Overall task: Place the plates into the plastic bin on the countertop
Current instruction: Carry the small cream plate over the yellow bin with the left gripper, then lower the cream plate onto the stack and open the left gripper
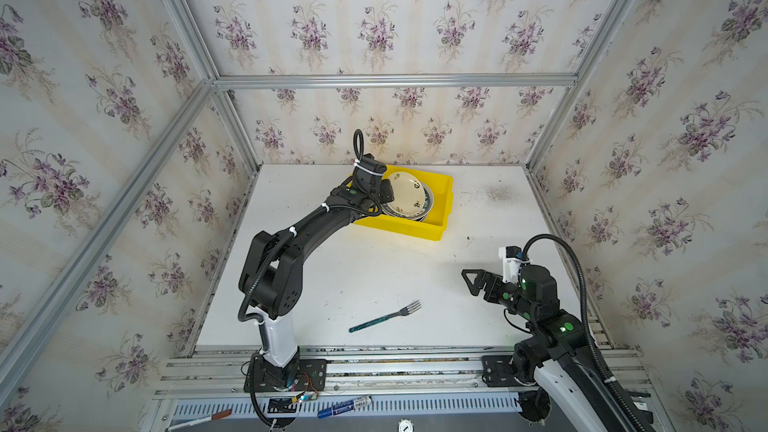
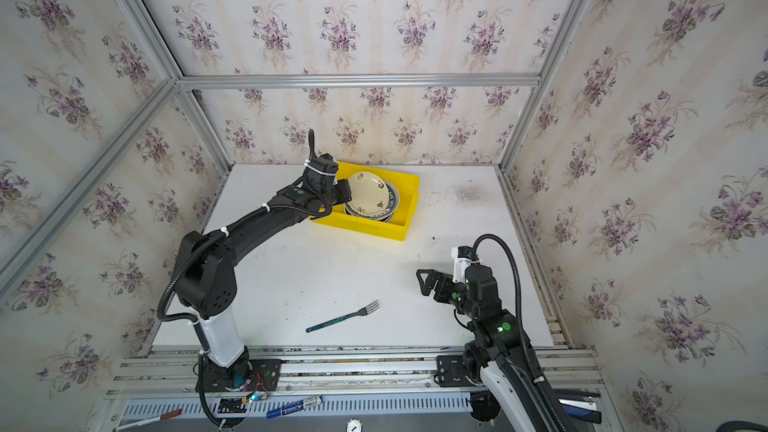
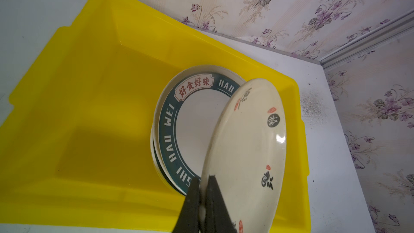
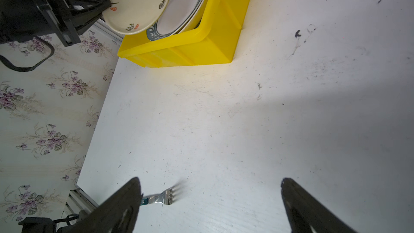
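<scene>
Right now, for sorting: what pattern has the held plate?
Cream plate, small black and red motifs; clearest in the left wrist view.

worktop (image 1: 365, 276): we see a flat white rectangle, faintly scratched and specked, filling the lower middle of both top views.
bin (image 1: 399, 229): we find a bright yellow plastic tub standing on it near the far edge, just above frame centre, slightly askew.
fork (image 1: 386, 317): we see it lying flat below centre, tines to the upper right, glittery teal handle to the lower left, well apart from the bin.
smudge (image 1: 498, 194): we note a patch of dark specks right of the bin, a small dark crumb (image 1: 468, 238) below it.
</scene>
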`<control>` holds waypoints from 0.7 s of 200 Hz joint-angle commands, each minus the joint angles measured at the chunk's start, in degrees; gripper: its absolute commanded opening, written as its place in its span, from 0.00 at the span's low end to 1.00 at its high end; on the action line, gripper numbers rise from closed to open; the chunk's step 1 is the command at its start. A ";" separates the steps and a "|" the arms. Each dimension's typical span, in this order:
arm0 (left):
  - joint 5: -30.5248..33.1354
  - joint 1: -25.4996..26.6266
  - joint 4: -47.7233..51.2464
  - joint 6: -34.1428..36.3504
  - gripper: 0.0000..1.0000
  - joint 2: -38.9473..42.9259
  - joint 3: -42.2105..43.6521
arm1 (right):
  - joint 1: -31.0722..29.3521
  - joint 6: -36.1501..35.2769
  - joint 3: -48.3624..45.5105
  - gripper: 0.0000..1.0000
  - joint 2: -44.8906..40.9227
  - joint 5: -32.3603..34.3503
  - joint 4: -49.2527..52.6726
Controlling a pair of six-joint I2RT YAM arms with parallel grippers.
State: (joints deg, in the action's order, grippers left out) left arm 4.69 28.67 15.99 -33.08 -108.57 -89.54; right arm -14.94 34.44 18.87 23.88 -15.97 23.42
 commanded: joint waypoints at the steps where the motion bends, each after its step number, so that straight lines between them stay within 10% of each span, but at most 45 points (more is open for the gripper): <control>1: -0.64 -0.25 0.75 0.57 0.00 -2.24 -2.16 | 0.00 -0.69 -0.37 0.99 -0.59 1.29 0.12; 83: -1.09 -2.03 3.40 1.24 0.11 -7.15 -7.04 | 0.00 -0.05 -0.93 0.99 1.69 1.20 -2.03; 111: -1.65 -2.04 3.61 2.36 0.34 -7.14 -8.10 | 0.00 -0.18 -0.65 0.99 2.29 1.79 -2.06; 119: -1.70 -2.03 3.61 2.71 0.52 -6.94 -8.20 | 0.00 -0.16 -0.61 0.99 2.50 1.90 -1.97; 129: -1.70 -2.03 3.64 2.78 0.97 -6.44 -8.11 | 0.00 0.00 -0.44 0.99 2.60 2.07 -1.78; 140: -1.87 -2.06 3.61 3.06 1.00 -5.68 -7.72 | 0.00 0.32 -0.49 0.99 2.66 2.37 -1.56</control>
State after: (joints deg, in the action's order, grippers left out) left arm 3.14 26.63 19.97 -31.40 -115.59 -97.23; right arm -14.94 34.06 17.87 26.37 -14.66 23.31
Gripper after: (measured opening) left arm 0.679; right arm 0.994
